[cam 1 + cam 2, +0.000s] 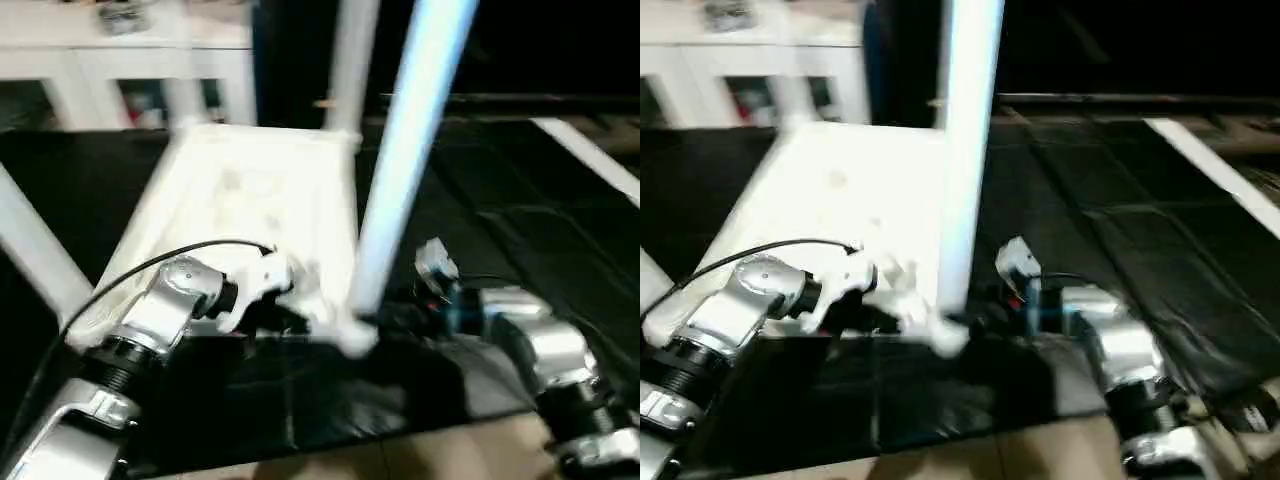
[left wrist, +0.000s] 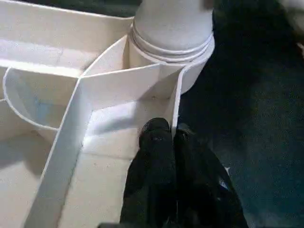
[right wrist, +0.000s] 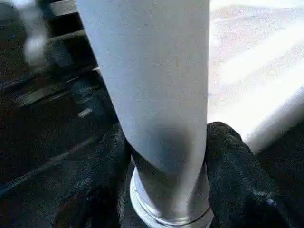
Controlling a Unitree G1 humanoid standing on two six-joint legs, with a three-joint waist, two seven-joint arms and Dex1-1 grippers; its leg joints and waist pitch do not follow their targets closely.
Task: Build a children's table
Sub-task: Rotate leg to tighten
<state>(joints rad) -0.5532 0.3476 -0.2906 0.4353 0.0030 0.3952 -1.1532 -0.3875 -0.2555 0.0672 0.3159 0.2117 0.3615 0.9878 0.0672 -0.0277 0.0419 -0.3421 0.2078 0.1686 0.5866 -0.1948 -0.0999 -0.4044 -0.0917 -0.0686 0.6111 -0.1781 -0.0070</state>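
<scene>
tabletop (image 1: 250, 200) upside down on black surface (image 1: 520, 250) | near-corner leg (image 1: 405, 150) stands in its socket, another leg (image 1: 350, 60) up at far corner; remaining legs up too | right tool (image 3: 164, 156) pinches leg just above socket | left tool (image 2: 166, 137) pressed together over tabletop rib beside socket

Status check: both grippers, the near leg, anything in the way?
Left gripper shut, pinching tabletop rim wall by the corner socket. Right gripper clamped around near leg, leg upright in socket. Nothing blocking.
</scene>
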